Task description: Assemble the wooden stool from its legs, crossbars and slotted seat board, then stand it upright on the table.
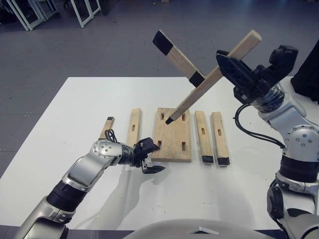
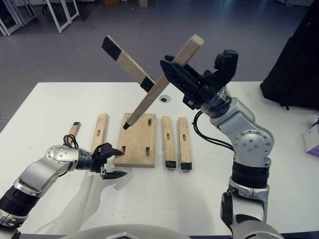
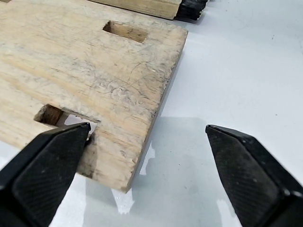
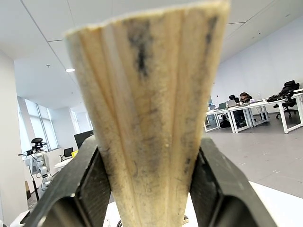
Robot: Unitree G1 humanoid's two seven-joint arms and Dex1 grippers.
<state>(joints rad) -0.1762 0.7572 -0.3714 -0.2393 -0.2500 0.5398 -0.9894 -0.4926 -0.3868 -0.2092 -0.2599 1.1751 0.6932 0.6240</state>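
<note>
The slotted seat board (image 1: 172, 135) lies flat at the middle of the white table (image 1: 75, 109). My right gripper (image 1: 234, 72) is shut on a long wooden leg (image 1: 214, 77) that has a black-ended bar (image 1: 177, 56) joined across it. The pair is held tilted in the air, and the leg's lower black tip (image 1: 169, 120) hangs well above the board. The right wrist view looks along the leg (image 4: 147, 94) between the jaws. My left gripper (image 1: 151, 157) is open at the board's near left corner (image 3: 118, 170), one finger (image 3: 47, 170) by a slot.
Two black-tipped legs (image 1: 203, 135) (image 1: 219, 137) lie right of the board. A slotted bar (image 1: 133, 127) and a short piece (image 1: 107, 127) lie to its left. A purple box (image 2: 311, 139) sits at the table's right edge, and white frames (image 1: 82, 10) stand on the floor behind.
</note>
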